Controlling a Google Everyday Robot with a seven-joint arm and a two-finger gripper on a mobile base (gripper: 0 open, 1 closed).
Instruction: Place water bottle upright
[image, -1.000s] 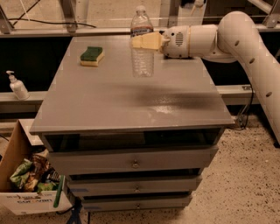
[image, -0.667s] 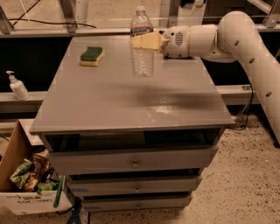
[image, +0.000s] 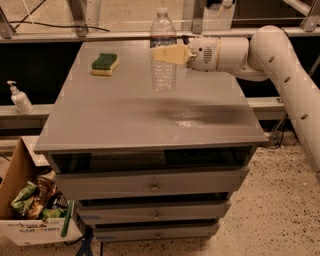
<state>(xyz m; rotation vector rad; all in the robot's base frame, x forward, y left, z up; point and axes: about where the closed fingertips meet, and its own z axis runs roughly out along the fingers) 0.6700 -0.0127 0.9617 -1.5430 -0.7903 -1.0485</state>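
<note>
The clear ribbed plastic water bottle (image: 163, 76) is held upright just above the grey counter, pinched under its shoulder by the pale-fingered gripper (image: 157, 53), while an open cardboard box (image: 20, 231) below the front-left corner holds snack bags (image: 34, 197).

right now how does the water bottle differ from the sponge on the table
The water bottle is clear plastic; the sponge is green on top, yellow below. The bottle is held tall and upright; the sponge lies low and flat. The gripper has its fingers closed on the bottle near its shoulder; the sponge lies apart, further left in the picture. The bottle is just above the grey table; the sponge is on it.
</note>
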